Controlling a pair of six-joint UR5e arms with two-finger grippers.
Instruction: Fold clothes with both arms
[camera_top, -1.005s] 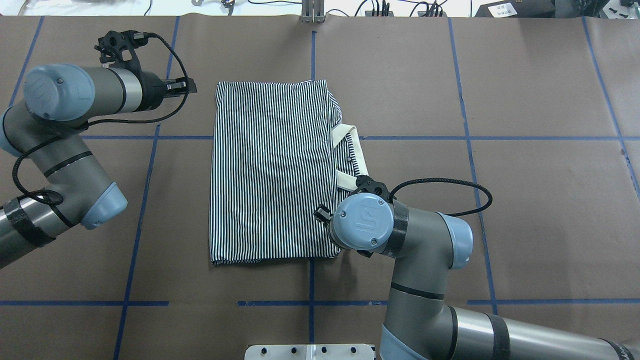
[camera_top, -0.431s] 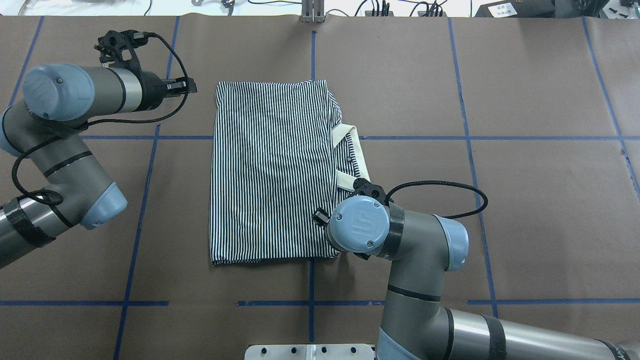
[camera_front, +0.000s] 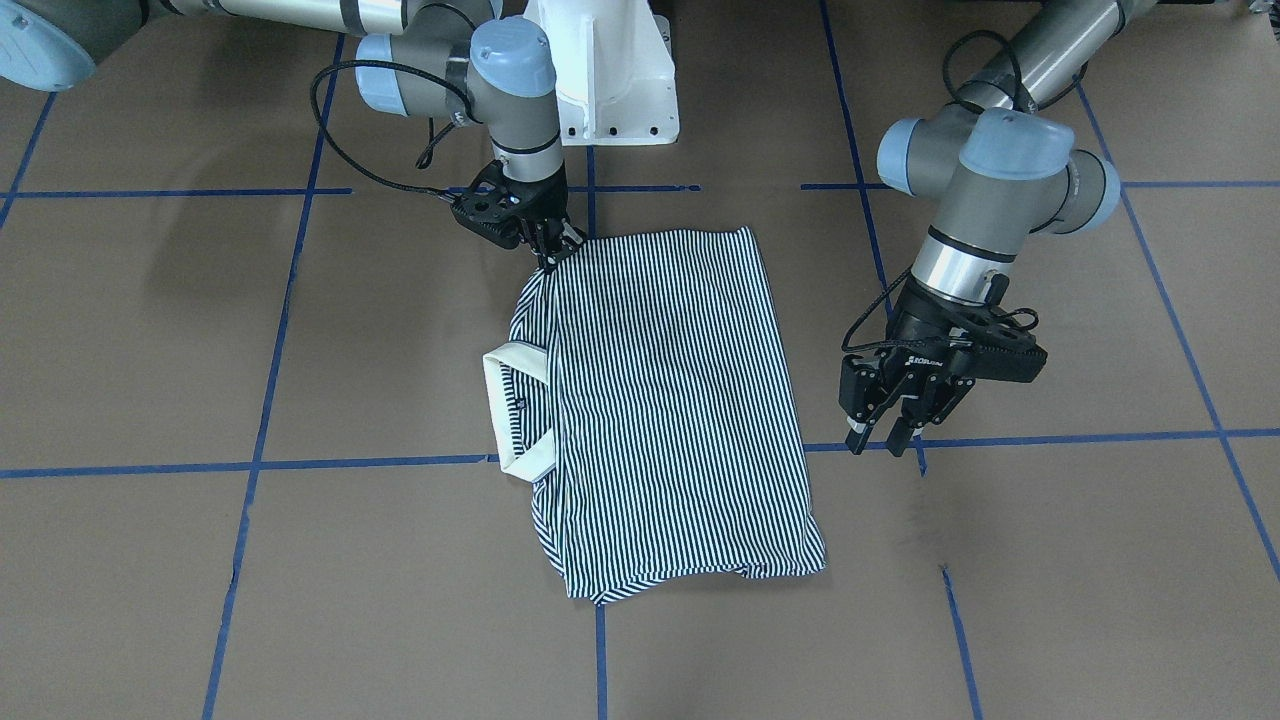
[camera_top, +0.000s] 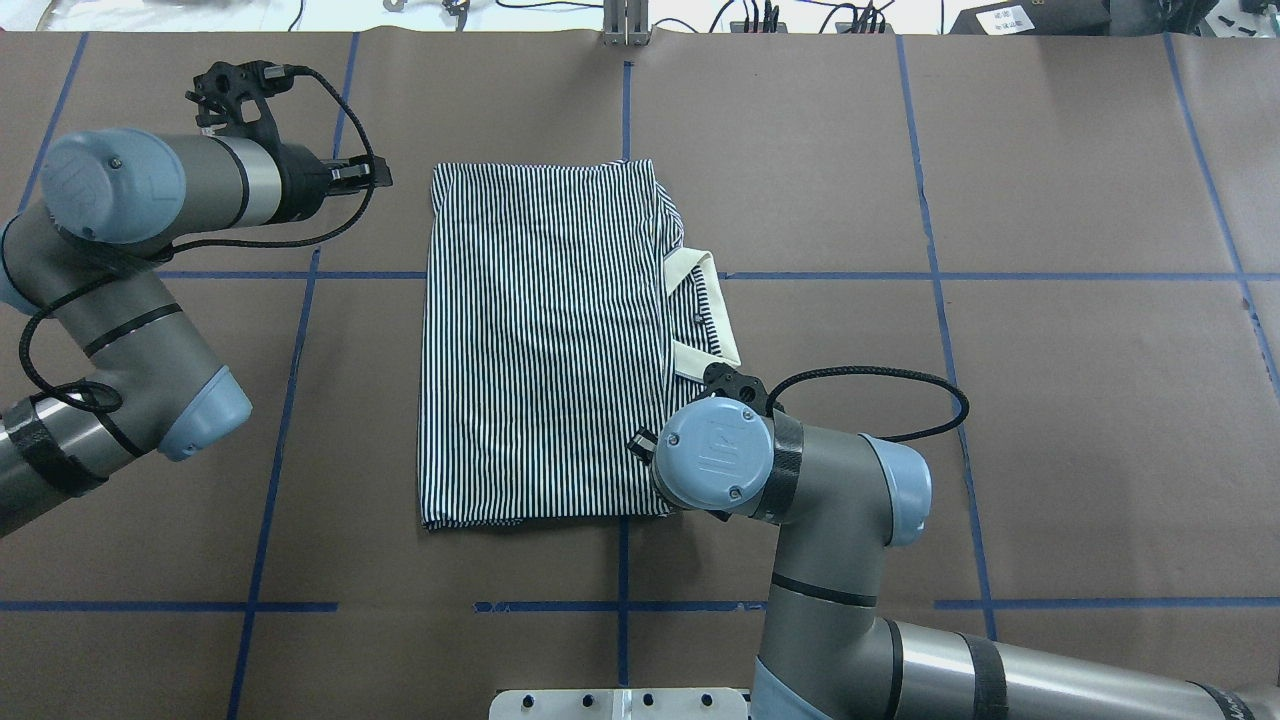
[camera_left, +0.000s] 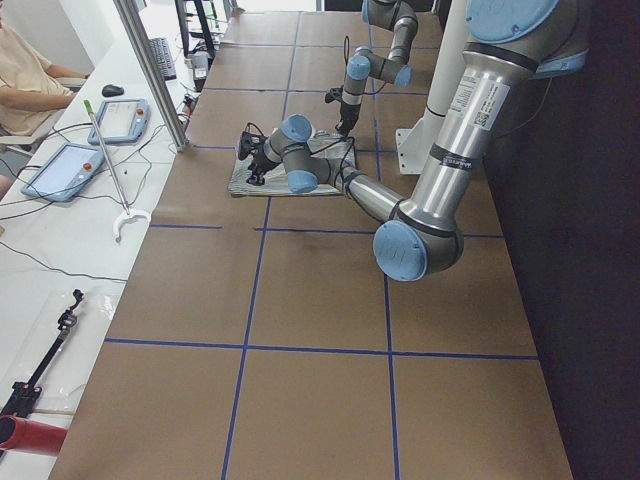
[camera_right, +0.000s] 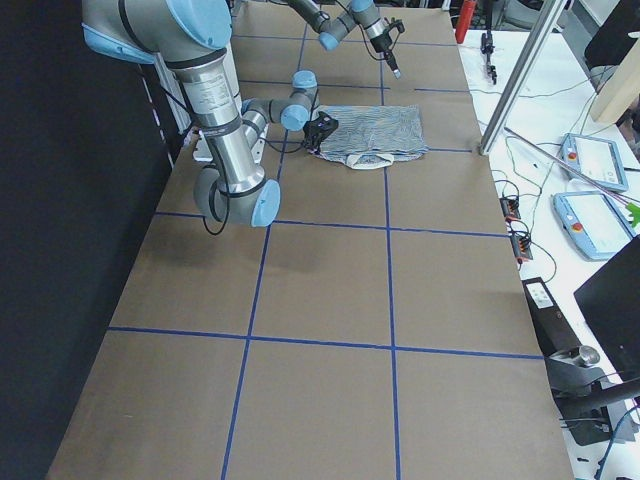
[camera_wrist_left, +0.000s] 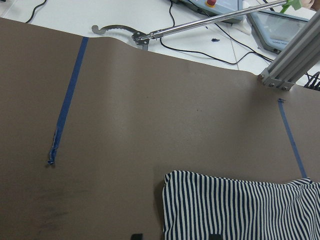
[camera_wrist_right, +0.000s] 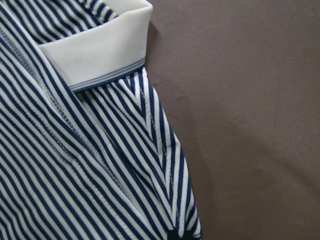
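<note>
Tightly between right jaws, shirt corner (camera_front: 566, 268).

In the overhead view the right arm (camera_top: 830, 480) is covering almost all of the right gripper (camera_front: 548, 256), and in the front-facing view its tips are meeting a corner of the striped polo shirt (camera_front: 670, 400) too small to tell whether they are pinching cloth. The shirt's folded top layer is hiding part of the cream collar (camera_front: 516, 363), while the left wrist view's bottom edge is cutting the left gripper (camera_front: 878, 440) down to two dark fingertips (camera_wrist_left: 136, 236). The exterior left view's edge is cropping a seated person (camera_left: 25, 75), and both side views are showing the shirt too small for detail
</note>
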